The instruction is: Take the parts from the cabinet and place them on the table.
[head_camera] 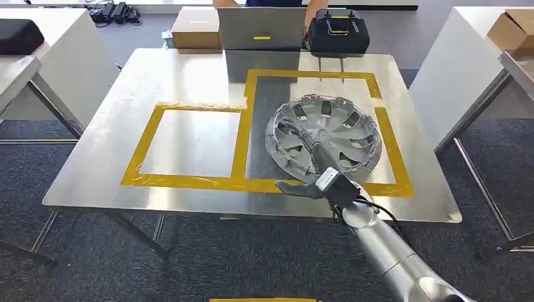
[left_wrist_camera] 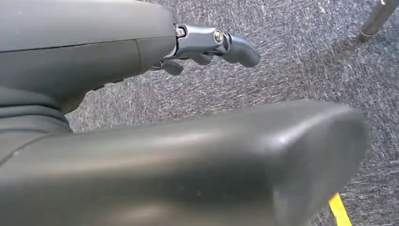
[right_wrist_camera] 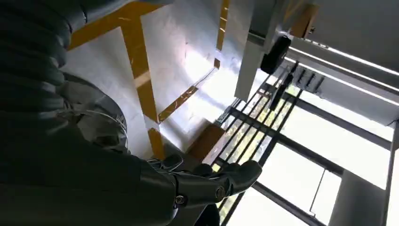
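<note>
A silver wheel cover (head_camera: 327, 135) lies flat on the steel table (head_camera: 189, 75), inside the right one of two yellow-taped squares (head_camera: 390, 151). My right hand (head_camera: 318, 179) is at the cover's near rim, its fingers (head_camera: 310, 150) reaching over the cover and its thumb pointing left along the tape. In the right wrist view the fingers (right_wrist_camera: 221, 181) stretch out with nothing in them, and the wheel cover (right_wrist_camera: 101, 125) lies beside the palm. My left hand (left_wrist_camera: 207, 47) hangs over the carpet and holds nothing.
The left taped square (head_camera: 192, 141) is bare metal. A cardboard box (head_camera: 196, 28), a grey laptop (head_camera: 261, 28) and a black bag (head_camera: 337, 31) stand past the table's far edge, where a person stands. White tables flank both sides. Yellow floor tape (left_wrist_camera: 339, 209) lies near my feet.
</note>
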Robot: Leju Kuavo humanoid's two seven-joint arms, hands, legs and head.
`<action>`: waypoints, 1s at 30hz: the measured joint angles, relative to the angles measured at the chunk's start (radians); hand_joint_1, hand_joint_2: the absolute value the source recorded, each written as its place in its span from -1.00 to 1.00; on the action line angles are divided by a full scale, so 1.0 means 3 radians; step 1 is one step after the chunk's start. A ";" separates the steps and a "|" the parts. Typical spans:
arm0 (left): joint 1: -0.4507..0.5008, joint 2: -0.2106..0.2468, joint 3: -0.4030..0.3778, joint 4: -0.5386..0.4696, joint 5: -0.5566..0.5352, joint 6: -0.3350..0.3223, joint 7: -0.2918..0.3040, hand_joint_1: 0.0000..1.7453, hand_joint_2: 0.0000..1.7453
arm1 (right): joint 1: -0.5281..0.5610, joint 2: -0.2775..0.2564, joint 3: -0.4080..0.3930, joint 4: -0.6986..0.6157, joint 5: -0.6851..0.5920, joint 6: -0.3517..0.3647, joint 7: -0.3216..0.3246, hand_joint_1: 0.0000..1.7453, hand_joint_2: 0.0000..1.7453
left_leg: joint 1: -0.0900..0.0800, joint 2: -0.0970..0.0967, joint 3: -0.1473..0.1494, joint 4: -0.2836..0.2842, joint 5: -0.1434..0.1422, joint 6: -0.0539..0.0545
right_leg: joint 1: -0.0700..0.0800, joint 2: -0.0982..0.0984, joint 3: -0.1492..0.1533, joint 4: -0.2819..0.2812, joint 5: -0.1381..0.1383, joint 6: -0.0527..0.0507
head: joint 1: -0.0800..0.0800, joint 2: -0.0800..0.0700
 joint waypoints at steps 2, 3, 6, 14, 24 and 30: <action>0.0015 0.0000 0.0024 0.0001 -0.0004 0.0018 0.0000 -1.00 -1.00 | 0.0118 -0.0034 -0.0001 -0.0132 -0.0030 -0.0031 0.0000 -1.00 1.00 | -0.0001 -0.0001 0.0000 0.0000 -0.0002 0.0003 | -0.0001 0.0000 0.0002 -0.0004 0.0000 0.0001 | 0.0001 0.0000; 0.0021 0.0000 0.0038 0.0001 -0.0004 0.0027 -0.0001 -1.00 -1.00 | 0.0178 -0.0051 -0.0008 -0.0184 -0.0053 -0.0029 0.0000 -1.00 1.00 | -0.0002 -0.0001 0.0000 0.0001 -0.0002 0.0004 | -0.0002 0.0000 0.0003 -0.0005 0.0001 0.0002 | 0.0000 0.0000; 0.0032 0.0000 0.0079 0.0001 0.0018 0.0036 -0.0029 -1.00 -1.00 | 0.0327 -0.0076 -0.0051 -0.0321 -0.0071 -0.0031 0.0000 -1.00 -1.00 | -0.0006 -0.0003 -0.0001 0.0009 -0.0006 0.0012 | -0.0007 0.0000 0.0007 -0.0008 0.0008 0.0012 | 0.0000 0.0000; 0.0032 0.0000 0.0202 0.0004 0.0069 0.0004 -0.0052 -1.00 -1.00 | 0.0629 -0.0078 -0.0212 -0.0537 -0.0050 -0.0248 0.0000 -1.00 -1.00 | -0.0006 0.0002 -0.0011 -0.0006 0.0042 0.0096 | -0.0018 0.0004 0.0024 -0.0053 0.0054 0.0087 | 0.0000 0.0000; 0.0023 -0.0029 0.0210 0.0011 0.0001 -0.0044 -0.0008 -1.00 -1.00 | 0.0901 -0.0095 -0.0230 -0.0704 0.0141 -0.0656 0.0001 -1.00 -1.00 | 0.0032 0.0055 -0.0242 -0.0020 0.0262 0.0054 | -0.0014 -0.0041 0.0336 0.0059 -0.0254 0.0083 | 0.0045 0.0000; 0.0016 -0.0031 0.0210 0.0010 -0.0045 -0.0055 0.0034 -1.00 -1.00 | 0.0915 -0.0101 -0.0244 -0.0729 0.0244 -0.0865 0.0000 -1.00 -1.00 | 0.0062 0.0049 -0.0243 -0.0082 0.0372 -0.0106 | 0.0032 -0.0027 0.0266 -0.0017 -0.0169 -0.0161 | 0.0024 0.0000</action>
